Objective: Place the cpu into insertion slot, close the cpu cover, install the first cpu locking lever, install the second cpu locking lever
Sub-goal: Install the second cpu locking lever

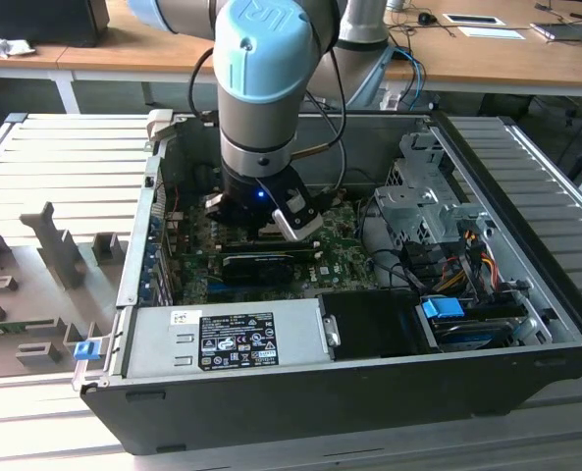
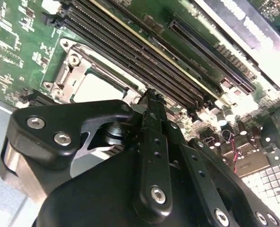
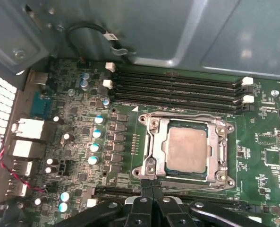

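Item: pale tan-silver flat square cpu, seated in socket; thin silver metal cpu cover closed around it. Your black gripper, fingertips clenched empty, at its 6 o'clock. Light, rigid, fragile; grip edges.

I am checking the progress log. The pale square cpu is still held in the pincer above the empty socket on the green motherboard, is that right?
Not quite. In the first wrist view the pale tan-silver square cpu already lies in the socket on the green motherboard, framed by the thin silver metal cpu cover. The black pincer, fingertips together, holds nothing and sits at the socket's edge.
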You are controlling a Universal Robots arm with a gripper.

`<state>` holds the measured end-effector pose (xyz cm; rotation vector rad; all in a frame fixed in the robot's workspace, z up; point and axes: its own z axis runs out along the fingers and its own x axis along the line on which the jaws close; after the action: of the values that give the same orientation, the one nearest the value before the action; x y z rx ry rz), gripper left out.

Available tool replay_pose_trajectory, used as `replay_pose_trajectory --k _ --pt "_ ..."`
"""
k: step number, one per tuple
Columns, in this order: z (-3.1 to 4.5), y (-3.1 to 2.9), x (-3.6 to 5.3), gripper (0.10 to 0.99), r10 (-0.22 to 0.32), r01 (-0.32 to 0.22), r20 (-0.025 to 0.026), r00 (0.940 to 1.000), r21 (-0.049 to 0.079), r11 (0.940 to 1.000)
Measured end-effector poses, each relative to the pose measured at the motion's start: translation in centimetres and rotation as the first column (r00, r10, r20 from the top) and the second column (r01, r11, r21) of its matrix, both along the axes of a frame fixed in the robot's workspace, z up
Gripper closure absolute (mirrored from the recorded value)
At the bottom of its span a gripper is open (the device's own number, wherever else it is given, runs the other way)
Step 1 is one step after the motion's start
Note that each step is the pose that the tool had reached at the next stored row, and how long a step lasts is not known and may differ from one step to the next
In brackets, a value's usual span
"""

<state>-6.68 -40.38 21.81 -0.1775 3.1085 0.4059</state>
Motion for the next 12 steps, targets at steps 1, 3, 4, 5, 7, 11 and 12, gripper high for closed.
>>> replay_pose_trajectory --k 1,3,4,5,7,11,12 --pt "-0.02 -0.09 -0.08 0.98 0.004 -0.004 0.0001 1.0 0.002 1.0" --pt "-0.42 -0.29 -0.27 0.98 0.009 -0.009 0.0002 1.0 0.022 0.9997" --pt "-0.54 -0.29 -0.27 0.98 0.009 -0.009 0.0003 1.0 0.026 0.9996" --pt "-0.63 -0.28 -0.27 0.98 0.009 -0.009 0.0003 1.0 0.029 0.9995" --pt "-0.87 -0.29 -0.34 0.98 0.009 -0.009 0.0008 1.0 0.032 0.9994" --pt "-1.37 -0.29 -0.42 0.98 0.009 -0.009 0.0021 1.0 0.051 0.9986" --pt "-1.44 -0.29 -0.45 0.98 0.009 -0.009 0.0025 1.0 0.053 0.9985"
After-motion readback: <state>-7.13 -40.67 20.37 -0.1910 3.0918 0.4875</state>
